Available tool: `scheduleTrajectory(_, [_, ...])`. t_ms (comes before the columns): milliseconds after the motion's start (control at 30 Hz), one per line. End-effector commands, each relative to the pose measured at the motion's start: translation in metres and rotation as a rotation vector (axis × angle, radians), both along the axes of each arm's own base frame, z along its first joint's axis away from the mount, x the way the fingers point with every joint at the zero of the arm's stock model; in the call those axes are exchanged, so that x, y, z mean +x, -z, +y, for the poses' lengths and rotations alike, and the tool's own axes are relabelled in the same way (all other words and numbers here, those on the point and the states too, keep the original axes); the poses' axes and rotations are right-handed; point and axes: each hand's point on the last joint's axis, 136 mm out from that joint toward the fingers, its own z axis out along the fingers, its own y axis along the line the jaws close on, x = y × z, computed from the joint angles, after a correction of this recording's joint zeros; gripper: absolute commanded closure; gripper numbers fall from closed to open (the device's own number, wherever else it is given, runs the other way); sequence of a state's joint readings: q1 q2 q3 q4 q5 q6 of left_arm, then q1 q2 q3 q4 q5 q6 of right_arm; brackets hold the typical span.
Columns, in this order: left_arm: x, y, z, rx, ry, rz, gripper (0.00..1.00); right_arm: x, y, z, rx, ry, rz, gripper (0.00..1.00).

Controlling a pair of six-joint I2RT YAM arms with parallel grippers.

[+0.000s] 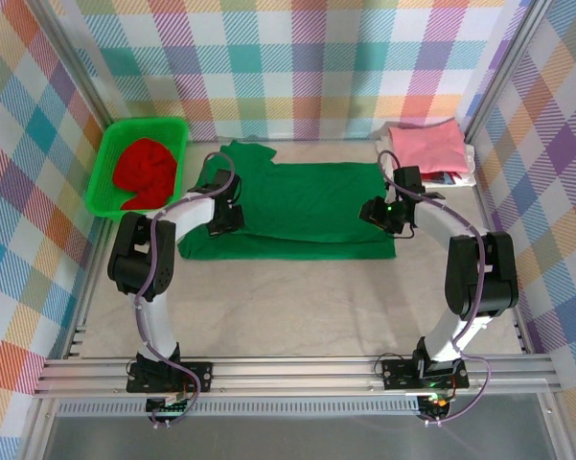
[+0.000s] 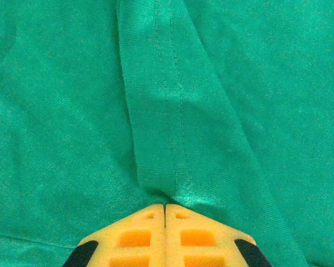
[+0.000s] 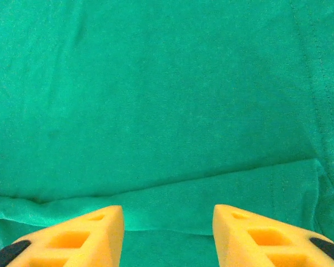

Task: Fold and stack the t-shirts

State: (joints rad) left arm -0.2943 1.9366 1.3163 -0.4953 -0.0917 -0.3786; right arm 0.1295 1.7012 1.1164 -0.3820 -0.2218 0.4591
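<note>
left gripper pinches a seam of the dark green t-shirt; right gripper, jaws apart, grips nothing, so pulling could skew the fold.

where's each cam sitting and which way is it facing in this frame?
Top external: above and behind the bases, looking down at the table; both arms reach onto the dark green t-shirt.
Left wrist: on the left arm, facing down at the shirt; left gripper shut on a pinched ridge.
Right wrist: likewise over a folded edge; right gripper open.
Shared: all three see the same shirt.
</note>
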Motion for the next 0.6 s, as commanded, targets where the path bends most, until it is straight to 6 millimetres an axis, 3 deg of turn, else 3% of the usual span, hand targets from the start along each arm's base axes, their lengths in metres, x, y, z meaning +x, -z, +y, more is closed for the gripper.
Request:
scheduleTrajectory(0, [0.015,-0.023,-0.004,0.016,-0.001,-0.063,1.00,0.009,-0.010,0.003,0.013,-0.007,-0.030,0.54])
scheduleTrajectory(200, [0.043,-0.037,-0.018,0.013,0.019,-0.106,1.00,0.011,-0.009,0.003,0.010,-0.007,-0.029,0.53])
scheduleTrajectory(433, [0.105,-0.045,-0.038,0.033,0.052,-0.154,1.00,0.010,-0.009,0.002,0.007,-0.008,-0.023,0.52])
scheduleTrajectory(467, [0.114,-0.046,-0.040,0.037,0.055,-0.158,0.93,0.010,-0.009,0.002,0.006,-0.010,-0.022,0.52])
scheduleTrajectory(533, [0.130,-0.052,-0.054,0.015,0.093,-0.162,0.69,0.009,-0.010,0.003,0.008,-0.012,-0.021,0.51])
scheduleTrajectory(567, [0.134,-0.056,-0.060,0.008,0.109,-0.169,0.66,0.008,-0.011,0.002,0.006,-0.011,-0.022,0.51])
